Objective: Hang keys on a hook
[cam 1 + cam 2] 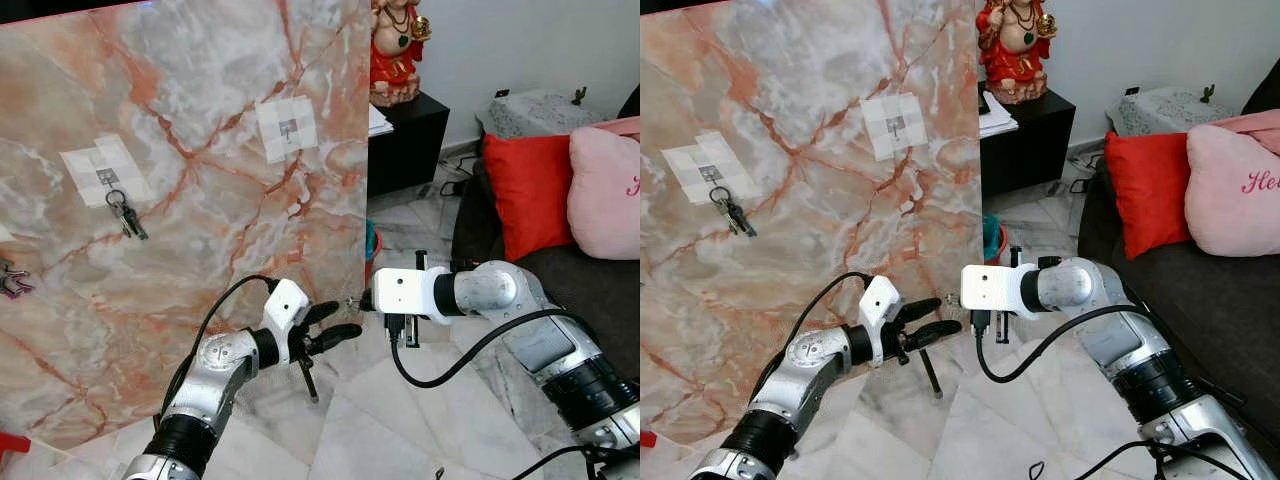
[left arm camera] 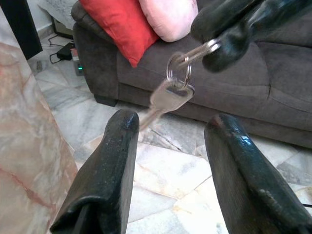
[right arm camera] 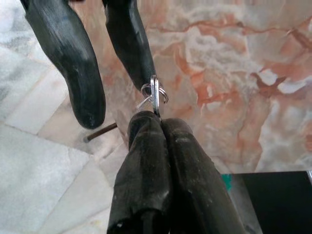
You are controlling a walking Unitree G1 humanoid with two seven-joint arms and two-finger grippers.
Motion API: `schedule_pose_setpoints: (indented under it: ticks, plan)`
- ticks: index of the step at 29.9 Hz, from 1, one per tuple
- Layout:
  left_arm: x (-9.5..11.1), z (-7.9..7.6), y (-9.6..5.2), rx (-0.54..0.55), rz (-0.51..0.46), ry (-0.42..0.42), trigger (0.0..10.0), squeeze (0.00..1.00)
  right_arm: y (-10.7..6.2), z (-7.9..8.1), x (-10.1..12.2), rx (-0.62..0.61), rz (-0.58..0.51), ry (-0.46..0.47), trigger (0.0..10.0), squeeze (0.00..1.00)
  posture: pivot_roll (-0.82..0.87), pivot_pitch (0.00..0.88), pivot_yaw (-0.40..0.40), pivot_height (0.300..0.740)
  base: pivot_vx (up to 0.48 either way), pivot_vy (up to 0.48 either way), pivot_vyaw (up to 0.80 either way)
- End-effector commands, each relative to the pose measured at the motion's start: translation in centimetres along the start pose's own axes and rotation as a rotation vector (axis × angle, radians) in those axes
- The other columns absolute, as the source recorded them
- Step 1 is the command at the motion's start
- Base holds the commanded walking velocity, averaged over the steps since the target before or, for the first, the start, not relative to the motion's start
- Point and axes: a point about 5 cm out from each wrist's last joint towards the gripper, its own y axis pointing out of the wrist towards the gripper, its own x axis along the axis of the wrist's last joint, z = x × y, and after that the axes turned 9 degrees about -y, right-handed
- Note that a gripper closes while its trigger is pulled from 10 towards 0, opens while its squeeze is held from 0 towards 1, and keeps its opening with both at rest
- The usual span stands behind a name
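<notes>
A small silver key on a ring hangs from my right gripper, which is shut on a flat metal piece on the ring. My left gripper is open, its two fingers just below and on either side of the dangling key, not touching it. Both grippers meet low at the right edge of the upright marble panel. Higher on the panel, a bare hook sits on a white patch. Another hook to its left carries a bunch of keys.
More keys hang at the panel's far left edge. A black cabinet with a red statue stands behind. A dark sofa with a red cushion and a pink cushion is on the right. A thin black leg stands on the marble floor.
</notes>
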Motion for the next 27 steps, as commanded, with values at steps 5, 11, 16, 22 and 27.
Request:
schedule_pose_setpoints:
  ticks: [5,11,16,22,27]
  plan:
    - [0.0,-0.1,0.1,-0.020,0.008,-0.021,10.0,0.00,-0.9,-1.0,0.6,-0.032,-0.024,-0.028,10.0,0.00,0.11,0.000,0.033,0.740,0.000,0.000,0.00]
    - [-0.2,-0.5,0.5,-0.039,0.012,-0.027,10.0,0.00,-0.9,-0.9,0.9,-0.030,-0.036,-0.030,10.0,0.00,0.11,0.000,0.033,0.740,0.000,0.000,0.00]
    - [-0.3,-0.9,1.0,-0.050,0.013,-0.028,10.0,0.00,-0.8,-0.8,1.0,-0.023,-0.043,-0.030,10.0,0.00,0.11,0.000,0.033,0.740,0.000,0.000,0.00]
    - [-0.3,-1.3,1.4,-0.073,0.012,-0.041,10.0,0.00,-0.8,-0.8,1.0,-0.020,-0.044,-0.029,10.0,0.00,0.11,0.000,0.034,0.740,0.000,0.000,0.00]
    - [-0.5,-0.8,1.3,-0.030,0.021,-0.025,10.0,0.00,-0.8,-0.7,1.0,-0.018,-0.042,-0.028,10.0,0.00,0.11,0.000,0.034,0.740,0.000,0.000,0.00]
